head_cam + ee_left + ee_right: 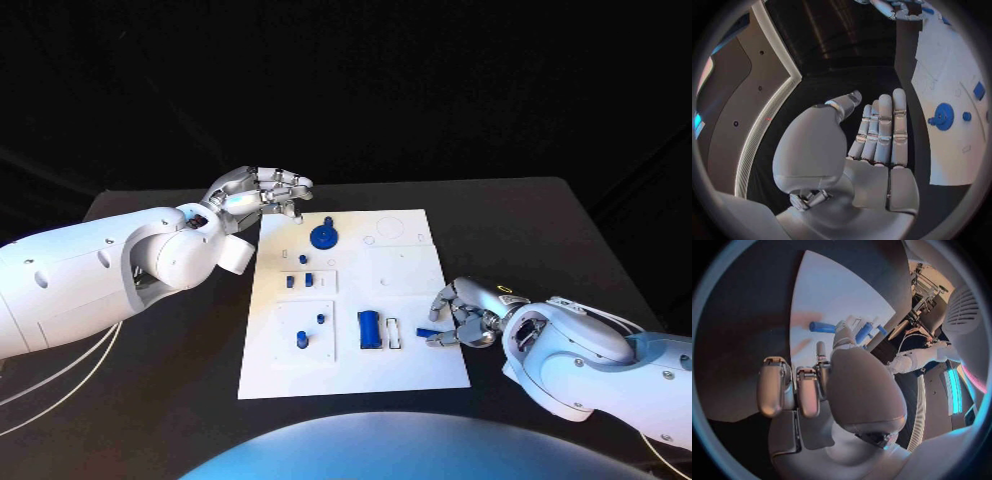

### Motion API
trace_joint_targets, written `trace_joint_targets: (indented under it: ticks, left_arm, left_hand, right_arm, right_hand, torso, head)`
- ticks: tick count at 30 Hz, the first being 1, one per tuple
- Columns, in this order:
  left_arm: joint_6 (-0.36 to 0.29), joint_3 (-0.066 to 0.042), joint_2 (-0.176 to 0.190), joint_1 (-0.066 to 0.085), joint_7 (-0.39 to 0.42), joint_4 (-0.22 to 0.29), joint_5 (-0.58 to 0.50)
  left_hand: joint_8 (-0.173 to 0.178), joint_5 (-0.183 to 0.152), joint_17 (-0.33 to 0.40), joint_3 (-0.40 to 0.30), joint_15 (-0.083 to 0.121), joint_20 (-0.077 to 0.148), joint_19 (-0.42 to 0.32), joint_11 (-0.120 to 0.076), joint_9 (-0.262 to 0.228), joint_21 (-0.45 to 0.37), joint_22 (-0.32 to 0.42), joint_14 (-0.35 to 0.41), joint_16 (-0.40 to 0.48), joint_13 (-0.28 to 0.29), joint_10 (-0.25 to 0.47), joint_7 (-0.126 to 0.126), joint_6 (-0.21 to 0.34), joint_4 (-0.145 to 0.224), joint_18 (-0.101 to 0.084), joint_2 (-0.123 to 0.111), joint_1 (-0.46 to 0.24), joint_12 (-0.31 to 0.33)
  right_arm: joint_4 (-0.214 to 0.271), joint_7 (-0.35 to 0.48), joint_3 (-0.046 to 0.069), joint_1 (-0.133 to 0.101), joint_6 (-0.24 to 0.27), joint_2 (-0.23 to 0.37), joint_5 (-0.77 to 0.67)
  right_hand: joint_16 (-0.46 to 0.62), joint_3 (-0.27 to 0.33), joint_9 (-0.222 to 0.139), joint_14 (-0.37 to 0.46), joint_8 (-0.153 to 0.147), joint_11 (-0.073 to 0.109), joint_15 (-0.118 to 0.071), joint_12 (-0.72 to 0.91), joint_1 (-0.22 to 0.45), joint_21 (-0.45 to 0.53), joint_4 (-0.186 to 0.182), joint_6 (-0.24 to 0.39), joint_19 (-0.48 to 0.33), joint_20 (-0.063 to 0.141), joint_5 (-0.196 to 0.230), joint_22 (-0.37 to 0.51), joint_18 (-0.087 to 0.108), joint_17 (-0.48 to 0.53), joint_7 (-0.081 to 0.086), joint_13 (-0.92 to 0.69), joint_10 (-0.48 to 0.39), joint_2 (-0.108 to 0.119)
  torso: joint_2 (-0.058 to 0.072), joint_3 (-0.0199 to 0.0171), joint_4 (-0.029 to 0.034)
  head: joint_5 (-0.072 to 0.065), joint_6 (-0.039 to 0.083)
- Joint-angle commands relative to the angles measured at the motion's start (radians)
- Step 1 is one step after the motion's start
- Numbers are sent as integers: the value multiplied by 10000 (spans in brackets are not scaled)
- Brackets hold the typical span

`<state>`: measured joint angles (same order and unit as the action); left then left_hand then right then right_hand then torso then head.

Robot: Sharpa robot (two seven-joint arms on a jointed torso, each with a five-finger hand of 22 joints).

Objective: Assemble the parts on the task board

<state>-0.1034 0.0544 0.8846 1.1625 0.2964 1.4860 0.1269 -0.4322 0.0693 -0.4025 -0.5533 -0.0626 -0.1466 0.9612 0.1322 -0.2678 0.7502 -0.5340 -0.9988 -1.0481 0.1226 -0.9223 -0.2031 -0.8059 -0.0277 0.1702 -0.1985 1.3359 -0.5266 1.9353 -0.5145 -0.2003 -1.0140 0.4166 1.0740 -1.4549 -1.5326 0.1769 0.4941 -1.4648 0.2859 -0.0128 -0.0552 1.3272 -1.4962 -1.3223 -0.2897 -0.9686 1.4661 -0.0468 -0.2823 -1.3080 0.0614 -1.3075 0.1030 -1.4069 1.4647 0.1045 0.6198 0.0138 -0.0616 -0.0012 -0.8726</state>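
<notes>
Nearest us, our right hand (464, 322) curls over a small blue part (431, 333) at the white task board's (404, 372) right edge; whether it pinches, we cannot tell. Our left hand (264, 192) hovers empty, fingers loosely curled. Several loose parts suggest much remains.

Probably lab: black table (159, 400), black backdrop (346, 90).

Task board (404, 300) showing plain white against black table (173, 400). Parts showing blue: round disc part (326, 237), rectangular block (369, 328), small pieces (303, 338). Blue piece (431, 333) being seen at silver right hand (462, 318). Left hand (263, 192) showing silver on white arm (101, 280).
</notes>
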Motion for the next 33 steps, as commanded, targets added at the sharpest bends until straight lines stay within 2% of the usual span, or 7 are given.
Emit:
trace_joint_targets:
  ticks: [1, 10, 19, 24, 28, 29, 33]
  left_arm:
    - [119, -7, -7, 5, 54, 25, 19]
    - [115, -7, 18, 6, 51, 41, 19]
    - [116, -7, 26, 6, 43, 46, 19]
    - [119, -7, 22, 6, 41, 45, 24]
    - [114, -7, 27, 6, 39, 44, 33]
    - [112, -7, 31, 6, 38, 44, 36]
    - [102, -6, 40, 6, 36, 43, 61]
  left_hand:
    - [-45, -20, -4, 46, 12, -78, -1, 18, -13, -62, 13, 77, -36, 17, 76, 14, 85, 4, 128, 88, 42, -63]
    - [-77, -20, -3, 43, 13, -77, 0, 17, -14, -66, 14, 85, -41, 17, 83, 14, 94, -1, 129, 95, 52, -89]
    - [-77, -20, -3, 43, 13, -77, 0, 17, -14, -66, 14, 85, -41, 17, 83, 14, 94, -1, 129, 95, 52, -89]
    - [-77, -20, -3, 43, 13, -77, 0, 17, -14, -66, 14, 85, -41, 17, 83, 14, 94, -1, 129, 95, 52, -89]
    - [-77, -20, -3, 43, 13, -77, 0, 17, -14, -66, 14, 85, -41, 17, 83, 14, 94, -1, 129, 95, 52, -89]
    - [-77, -20, -3, 43, 13, -77, 0, 17, -14, -66, 14, 85, -41, 17, 83, 14, 94, -1, 129, 95, 52, -89]
    - [-77, -20, -3, 43, 13, -77, 0, 17, -14, -66, 14, 85, -41, 17, 83, 14, 94, -1, 129, 95, 52, -89]
  right_arm:
    - [-81, -28, -12, 28, -337, -50, -678]
    - [-391, -17, -30, 279, -286, -370, -862]
    - [-466, -10, -32, 357, -436, -503, -985]
    - [-581, -74, -34, 367, -691, -532, -1215]
    - [-707, -138, -36, 371, -1097, -570, -1465]
    - [-734, -152, -37, 371, -1204, -583, -1517]
    - [-821, -191, -40, 374, -1471, -622, -1700]
  right_hand:
    - [35, -85, 24, -857, 0, -58, 59, 22, 22, 42, -5, -86, 224, -76, 62, -1707, -95, -1676, -19, 107, 75, 8]
    - [28, -739, -12, -861, -87, 41, -20, 43, -129, -24, 2, -419, 259, -38, 25, -1745, -103, -1693, -132, 99, 84, -258]
    - [-3, -1362, -50, -878, -119, 170, -121, 81, -188, -130, -3, -896, 304, 47, 33, -1798, -126, -1766, -287, 78, 118, -187]
    - [-18, -2178, -43, -886, -113, 318, -259, 86, -503, -172, 35, -1206, 326, 170, 0, -1830, -134, -1804, -447, 72, 134, -238]
    - [-20, -3856, 86, -888, -98, 314, -289, 82, -727, -183, 78, -1279, 339, 216, 4, -1862, -147, -1818, -467, 61, 149, 138]
    - [-15, -4470, 190, -886, -59, 289, -299, 59, -563, -167, 117, -1258, 337, 190, 22, -1869, -150, -1811, -457, 72, 150, 390]
    - [-9, -5928, 521, -886, 87, 313, -260, 49, 115, -154, 471, -1185, 344, 200, 71, -1897, -144, -1808, -435, 65, 166, 911]
  torso:
    - [5, 1, 8]
    - [11, -16, 1]
    - [-3, 0, -7]
    - [-11, 9, 5]
    - [-15, 1, 10]
    - [-17, 1, 12]
    - [-7, 4, 5]
  head:
    - [-5, 0]
    - [44, 0]
    - [30, 0]
    - [32, 0]
    - [56, 0]
    - [57, 0]
    - [60, 0]
